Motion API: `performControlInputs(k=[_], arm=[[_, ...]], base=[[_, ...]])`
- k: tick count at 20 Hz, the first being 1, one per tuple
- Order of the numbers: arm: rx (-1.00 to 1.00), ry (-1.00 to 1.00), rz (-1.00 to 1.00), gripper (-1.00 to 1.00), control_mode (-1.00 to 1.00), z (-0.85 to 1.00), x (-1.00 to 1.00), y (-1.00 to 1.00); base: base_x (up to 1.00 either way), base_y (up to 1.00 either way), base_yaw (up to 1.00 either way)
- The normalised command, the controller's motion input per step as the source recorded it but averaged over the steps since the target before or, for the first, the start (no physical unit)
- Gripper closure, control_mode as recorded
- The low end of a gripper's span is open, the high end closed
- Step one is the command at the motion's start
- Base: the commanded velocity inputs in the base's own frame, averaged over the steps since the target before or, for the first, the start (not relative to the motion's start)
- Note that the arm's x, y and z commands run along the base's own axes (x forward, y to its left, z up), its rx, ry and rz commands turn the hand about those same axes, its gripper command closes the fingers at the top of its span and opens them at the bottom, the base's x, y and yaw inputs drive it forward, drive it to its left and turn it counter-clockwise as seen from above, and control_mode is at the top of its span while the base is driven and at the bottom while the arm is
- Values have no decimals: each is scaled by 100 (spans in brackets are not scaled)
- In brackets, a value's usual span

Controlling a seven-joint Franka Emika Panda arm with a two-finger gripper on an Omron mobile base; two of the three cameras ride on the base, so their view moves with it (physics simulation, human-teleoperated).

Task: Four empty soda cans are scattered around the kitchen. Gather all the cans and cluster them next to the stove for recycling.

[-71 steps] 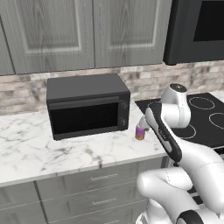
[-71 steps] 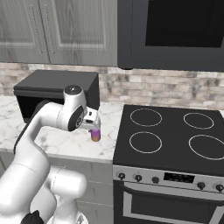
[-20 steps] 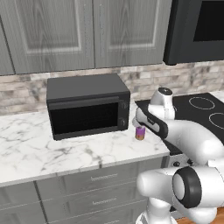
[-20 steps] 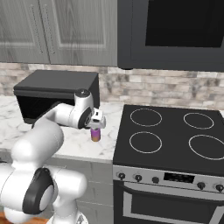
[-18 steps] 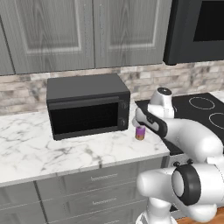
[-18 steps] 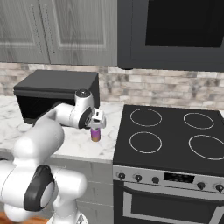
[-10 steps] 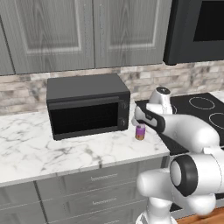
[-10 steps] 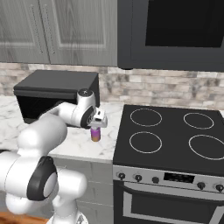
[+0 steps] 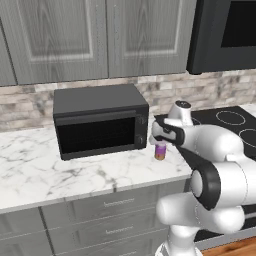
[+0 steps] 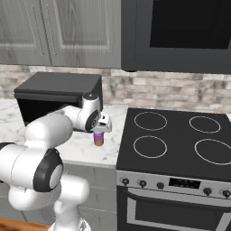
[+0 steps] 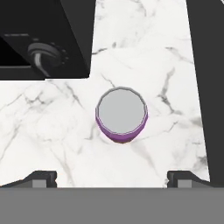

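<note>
The purple can (image 11: 121,114) stands upright on the marble bench (image 11: 52,131), between the microwave (image 9: 100,120) and the stove (image 10: 180,135). The gripper (image 11: 112,177) hangs directly above it, spread wide and empty, so the can's long axis runs straight toward the hand.

can (image 11: 121,114): matt silver top | counter (image 11: 52,131): polished white marble

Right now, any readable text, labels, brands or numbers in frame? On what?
None readable.
Pink-purple can: plain silver top and purple side, no print showing.
Microwave: dial in the hand view, its marks too blurred to read.
Stove: front panel carries knobs, no legible lettering.
</note>
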Motion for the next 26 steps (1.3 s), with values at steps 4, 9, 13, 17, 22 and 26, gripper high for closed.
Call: performControlInputs(k=[4,9,13,17,22,26], arm=[[0,3,0,-100,-100,-10,18,-1],[0,1,0,-100,-100,-8,14,-3],[0,2,0,-100,-100,-12,14,-1],[0,2,0,-100,-100,-12,14,0],[0,2,0,-100,-100,-11,11,0],[0,1,0,-100,-100,-10,9,0]], base=[[0,0,0],[0,0,0],[0,0,0],[0,0,0],[0,0,0],[0,0,0]])
